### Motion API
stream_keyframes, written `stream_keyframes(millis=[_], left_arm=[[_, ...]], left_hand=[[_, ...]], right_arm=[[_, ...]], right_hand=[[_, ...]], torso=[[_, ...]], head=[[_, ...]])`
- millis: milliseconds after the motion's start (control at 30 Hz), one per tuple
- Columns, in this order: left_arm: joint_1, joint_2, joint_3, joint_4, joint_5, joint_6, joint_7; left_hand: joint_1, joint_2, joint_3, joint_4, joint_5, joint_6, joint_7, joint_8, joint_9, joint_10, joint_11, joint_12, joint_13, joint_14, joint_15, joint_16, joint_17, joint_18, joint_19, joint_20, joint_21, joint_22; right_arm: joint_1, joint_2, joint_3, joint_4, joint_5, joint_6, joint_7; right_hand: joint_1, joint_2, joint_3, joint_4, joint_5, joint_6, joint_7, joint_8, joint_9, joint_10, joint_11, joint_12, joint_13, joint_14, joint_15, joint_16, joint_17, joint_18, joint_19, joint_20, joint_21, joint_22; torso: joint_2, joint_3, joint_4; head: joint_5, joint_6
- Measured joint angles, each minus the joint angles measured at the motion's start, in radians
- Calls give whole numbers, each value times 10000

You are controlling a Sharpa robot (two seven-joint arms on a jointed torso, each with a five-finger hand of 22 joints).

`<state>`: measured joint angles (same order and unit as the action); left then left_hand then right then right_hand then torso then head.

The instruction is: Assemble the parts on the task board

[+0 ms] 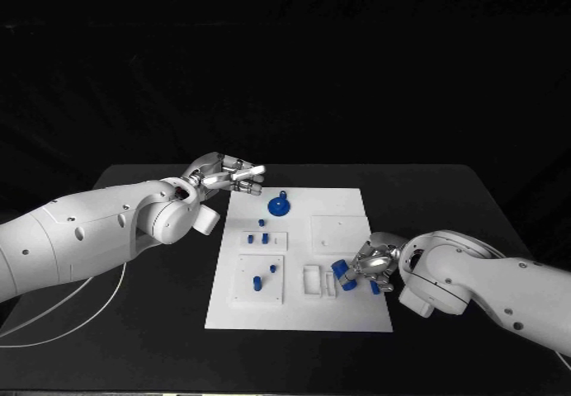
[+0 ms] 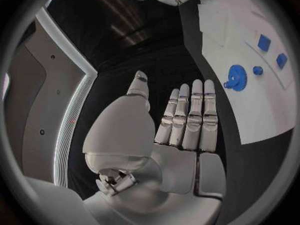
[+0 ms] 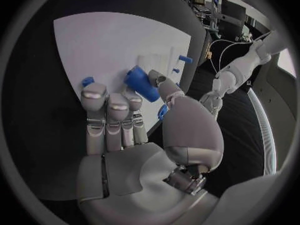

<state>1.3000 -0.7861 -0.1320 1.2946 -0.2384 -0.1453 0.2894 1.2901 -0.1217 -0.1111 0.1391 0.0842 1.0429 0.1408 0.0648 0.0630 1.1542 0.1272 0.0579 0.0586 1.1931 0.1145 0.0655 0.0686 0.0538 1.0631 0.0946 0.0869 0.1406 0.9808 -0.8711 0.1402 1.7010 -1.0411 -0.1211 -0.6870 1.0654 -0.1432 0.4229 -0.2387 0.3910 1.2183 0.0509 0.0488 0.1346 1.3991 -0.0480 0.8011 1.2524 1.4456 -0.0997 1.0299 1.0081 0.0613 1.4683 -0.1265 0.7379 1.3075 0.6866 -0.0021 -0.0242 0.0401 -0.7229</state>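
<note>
The white task board (image 1: 298,305) lies mid-table. At its right edge my right hand (image 1: 371,268) pinches a blue cylindrical part (image 3: 141,83) between thumb and fingers, well above the board (image 3: 106,40); more blue (image 1: 341,269) shows around the hand. My left hand (image 1: 226,175) hovers off the board's far left corner, fingers straight (image 2: 187,115), holding nothing. A round blue part (image 1: 280,205) (image 2: 235,76) lies near the far edge. Small blue pegs (image 1: 258,239) stand in a raised white block, and others (image 1: 256,284) stand in a block nearer the front.
A plain raised white square (image 1: 339,233) and a slotted white piece (image 1: 314,280) sit on the board. A thin white cable (image 1: 72,318) loops on the table's left side. Black table surface surrounds the board (image 2: 250,120).
</note>
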Motion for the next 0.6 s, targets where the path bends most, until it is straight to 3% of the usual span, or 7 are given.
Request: stream_keyframes(millis=[233, 467, 600], left_arm=[[0, 5, -2, -25, -31, 11, -49], [0, 11, -8, -39, -63, 29, -89], [0, 25, -9, -46, -80, 39, -113]], left_hand=[[0, 0, 0, 0, 0, 0, 0, 0, 0, 0, 0, 0, 0, 0, 0, 0, 0, 0, 0, 0, 0, -14], [0, 0, 0, 0, 0, 0, 0, 0, 0, 0, 0, 0, 0, 0, 0, 0, 0, 0, 0, 0, -1, -26], [0, 0, 0, 1, 0, 0, 0, 0, 0, 1, 0, 0, 0, 0, 0, 0, 0, 1, 0, 0, -1, -26]], right_arm=[[83, -119, 101, 231, 442, -313, -66], [111, -47, 113, 260, 658, -377, -92], [146, 103, 111, 210, 710, -324, -99]], right_hand=[[-16, 16, -18, -47, -8, 12, -12, 0, 0, 0, 0, -38, -38, 0, 1, 0, -1, -1, 0, 0, 0, -1], [-56, 56, -61, -83, -39, 29, -29, 0, 0, 0, -1, -38, -53, -1, 2, 0, -2, -1, 0, 0, 0, -1], [-56, 56, -218, 73, -77, 43, -43, 0, 0, 0, -1, -38, -65, 0, 3, 0, -2, -1, 0, 0, 0, -1]], torso=[[0, -13, 0], [0, -18, 12], [-1, -25, 12]], head=[[24, 1], [47, -18], [61, -35]])
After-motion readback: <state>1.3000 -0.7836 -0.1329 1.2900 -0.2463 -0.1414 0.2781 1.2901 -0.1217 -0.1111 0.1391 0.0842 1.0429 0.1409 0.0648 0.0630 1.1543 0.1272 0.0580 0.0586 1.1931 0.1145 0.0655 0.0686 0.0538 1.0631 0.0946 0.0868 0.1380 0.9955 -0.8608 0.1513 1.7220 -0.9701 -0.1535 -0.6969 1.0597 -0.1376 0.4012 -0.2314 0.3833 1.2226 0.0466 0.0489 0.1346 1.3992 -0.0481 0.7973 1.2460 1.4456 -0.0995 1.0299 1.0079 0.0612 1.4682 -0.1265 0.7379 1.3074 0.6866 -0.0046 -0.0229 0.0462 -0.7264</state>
